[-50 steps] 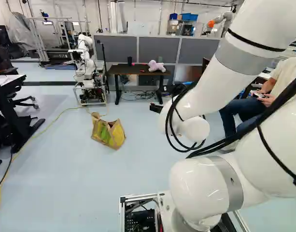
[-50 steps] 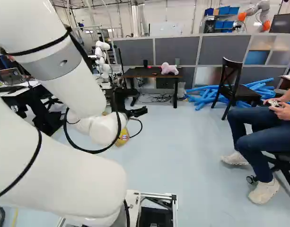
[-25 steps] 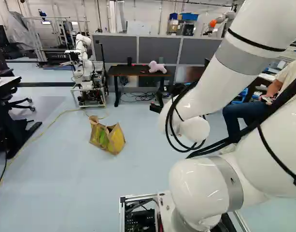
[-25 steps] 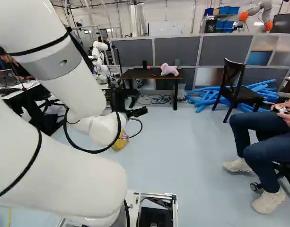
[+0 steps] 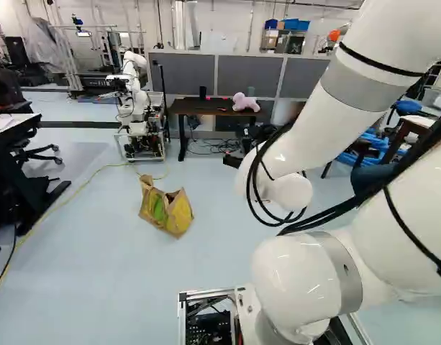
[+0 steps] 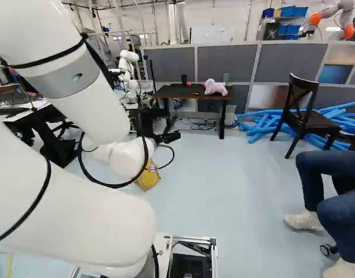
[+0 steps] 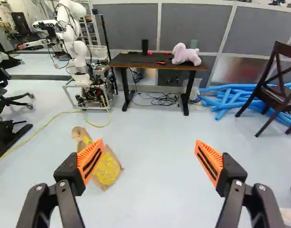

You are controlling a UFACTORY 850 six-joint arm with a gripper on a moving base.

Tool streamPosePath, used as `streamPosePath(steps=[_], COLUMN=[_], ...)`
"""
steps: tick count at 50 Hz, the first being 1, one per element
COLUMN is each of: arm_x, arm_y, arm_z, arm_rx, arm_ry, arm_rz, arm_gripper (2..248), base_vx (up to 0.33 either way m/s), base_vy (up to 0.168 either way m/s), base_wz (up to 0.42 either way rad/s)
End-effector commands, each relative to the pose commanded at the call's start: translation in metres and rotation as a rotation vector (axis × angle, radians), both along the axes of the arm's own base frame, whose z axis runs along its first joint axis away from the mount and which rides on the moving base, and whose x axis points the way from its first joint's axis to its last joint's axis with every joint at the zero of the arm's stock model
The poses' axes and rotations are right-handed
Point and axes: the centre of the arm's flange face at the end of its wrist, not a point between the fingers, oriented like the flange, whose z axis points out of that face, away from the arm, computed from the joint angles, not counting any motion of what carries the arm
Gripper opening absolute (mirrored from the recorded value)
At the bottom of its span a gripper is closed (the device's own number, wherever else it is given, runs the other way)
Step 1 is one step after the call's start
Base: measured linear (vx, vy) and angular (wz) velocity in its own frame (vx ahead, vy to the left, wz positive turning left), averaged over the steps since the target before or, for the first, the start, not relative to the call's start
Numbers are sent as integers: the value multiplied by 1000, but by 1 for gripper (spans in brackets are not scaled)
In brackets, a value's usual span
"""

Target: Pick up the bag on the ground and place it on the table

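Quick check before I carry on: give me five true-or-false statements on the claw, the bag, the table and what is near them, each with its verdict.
1. The claw stands open. True.
2. The bag is on the table. False: the bag is on the floor.
3. A pink plush toy is on the table. True.
4. The dark chair stands between the bag and the table. False: it is to the right of the table in the right base view, by the blue tubes.
5. A yellow cable runs along the floor near the bag. True.
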Motion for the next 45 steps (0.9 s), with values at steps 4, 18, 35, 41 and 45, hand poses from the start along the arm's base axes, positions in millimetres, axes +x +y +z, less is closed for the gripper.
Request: streamPosePath(steps=[4,18,35,41,45], arm_x=[0,0,0,0,0], arm_y=[0,0,0,0,0], arm_z=[0,0,0,0,0], arm_rx=[0,0,0,0,0], arm_ry=[0,0,0,0,0], arm_rz=[0,0,0,0,0], arm_gripper=[247,247,247,247,247], base_vx=[170,167,176,177,191], base_vy=[44,43,45,43,51], base_wz=[196,197,209,212,218])
